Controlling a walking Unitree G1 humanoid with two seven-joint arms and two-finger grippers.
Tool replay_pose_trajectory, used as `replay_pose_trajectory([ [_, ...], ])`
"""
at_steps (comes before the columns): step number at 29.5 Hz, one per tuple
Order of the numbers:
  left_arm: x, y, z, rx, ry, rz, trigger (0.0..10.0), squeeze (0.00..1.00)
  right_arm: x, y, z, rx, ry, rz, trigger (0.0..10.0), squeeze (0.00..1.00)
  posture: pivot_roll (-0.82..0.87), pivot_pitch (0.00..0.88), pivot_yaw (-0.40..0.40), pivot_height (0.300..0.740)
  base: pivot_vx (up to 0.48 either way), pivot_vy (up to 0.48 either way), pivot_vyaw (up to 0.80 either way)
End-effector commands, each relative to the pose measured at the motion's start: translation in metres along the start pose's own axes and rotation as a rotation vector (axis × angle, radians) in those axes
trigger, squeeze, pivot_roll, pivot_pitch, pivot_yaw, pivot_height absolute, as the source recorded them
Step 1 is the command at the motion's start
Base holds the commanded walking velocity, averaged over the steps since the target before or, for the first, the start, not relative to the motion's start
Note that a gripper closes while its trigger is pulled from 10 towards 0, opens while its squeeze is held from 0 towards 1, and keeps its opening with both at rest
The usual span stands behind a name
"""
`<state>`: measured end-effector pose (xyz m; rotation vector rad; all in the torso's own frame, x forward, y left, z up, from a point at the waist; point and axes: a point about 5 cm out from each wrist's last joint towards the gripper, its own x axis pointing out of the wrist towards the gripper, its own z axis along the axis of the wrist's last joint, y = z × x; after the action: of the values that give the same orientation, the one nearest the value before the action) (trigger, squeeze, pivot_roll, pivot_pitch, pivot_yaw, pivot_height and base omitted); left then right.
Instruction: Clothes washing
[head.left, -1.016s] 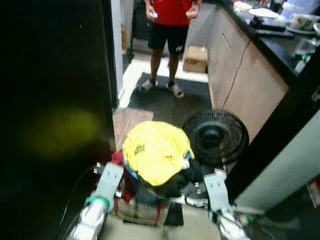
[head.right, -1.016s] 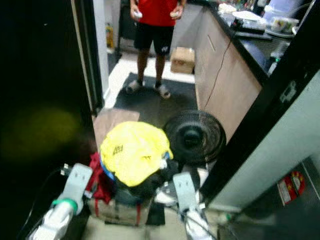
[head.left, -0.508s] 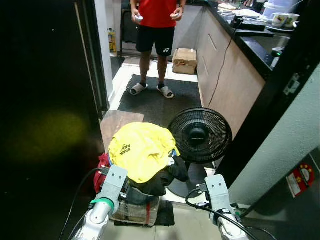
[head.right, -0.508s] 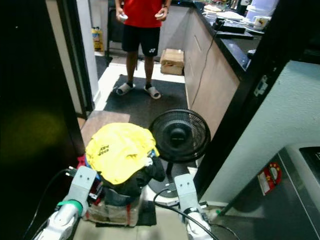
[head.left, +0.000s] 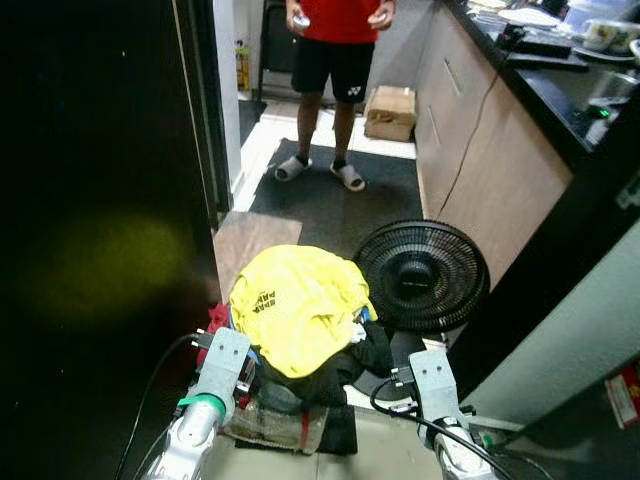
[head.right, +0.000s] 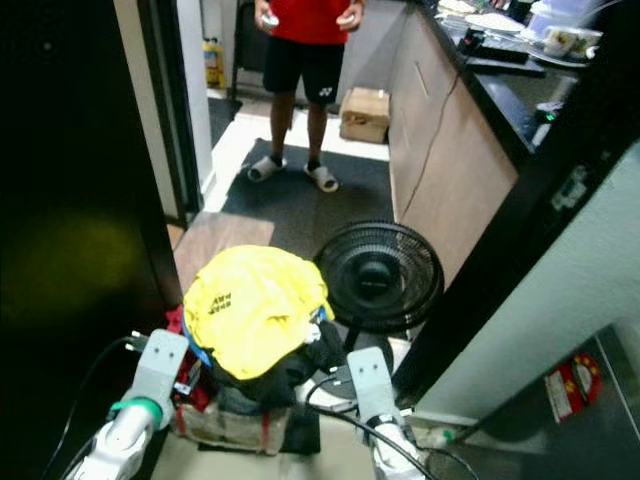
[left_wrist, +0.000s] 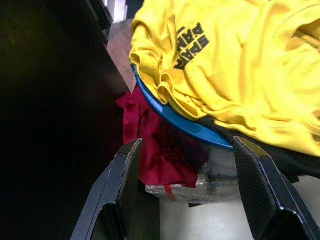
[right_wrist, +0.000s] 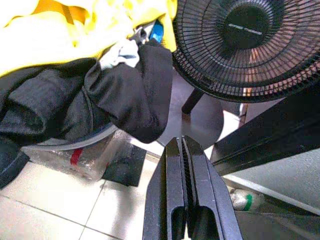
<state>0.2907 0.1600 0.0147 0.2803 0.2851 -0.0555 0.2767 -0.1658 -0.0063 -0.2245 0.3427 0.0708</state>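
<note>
The left end effector (left_wrist: 185, 195) is spread wide, its fingers (left_wrist: 117, 195) apart just beside the near left of the laundry basket (left_wrist: 175, 122), gripping nothing. The right end effector (right_wrist: 182, 200) has its fingers pressed together, empty, over the tiled floor (right_wrist: 60, 195) near the basket's right. The basket is heaped: a crumpled yellow T-shirt (head.left: 295, 310) with black lettering on top, dark garments (right_wrist: 75, 105) drooping over the right side, a red cloth (left_wrist: 160, 155) hanging at the left. A black floor fan (head.left: 420, 275) stands just right of it. Farther off, a person (head.left: 335, 60) stands on a dark mat (head.left: 380, 195).
</note>
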Motion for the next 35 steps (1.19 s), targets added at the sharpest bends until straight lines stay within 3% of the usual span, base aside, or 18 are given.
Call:
replay_pose_trajectory([
  [1, -0.0029, -0.0026, -0.0074, 0.013, 0.025, -0.010, 10.0, 0.00, -0.0037, -0.0006, -0.0079, 0.004, 0.029, -0.002, 10.0, 0.00, 0.08, 0.000, -0.022, 0.740, 0.465, 0.000, 0.00],
  [21, -0.0033, -0.0016, -0.0094, 0.005, 0.038, -0.001, 10.0, 0.00, -0.0056, -0.0009, -0.0105, 0.011, 0.033, -0.010, 10.0, 0.00, 0.07, 0.000, -0.020, 0.740, 0.461, 0.000, 0.00],
  [35, -0.0019, -0.0077, -0.0092, -0.027, 0.063, -0.026, 10.0, 0.00, -0.0051, -0.0025, -0.0088, 0.009, 0.022, -0.016, 10.0, 0.00, 0.07, 0.000, -0.021, 0.740, 0.000, 0.000, 0.00],
])
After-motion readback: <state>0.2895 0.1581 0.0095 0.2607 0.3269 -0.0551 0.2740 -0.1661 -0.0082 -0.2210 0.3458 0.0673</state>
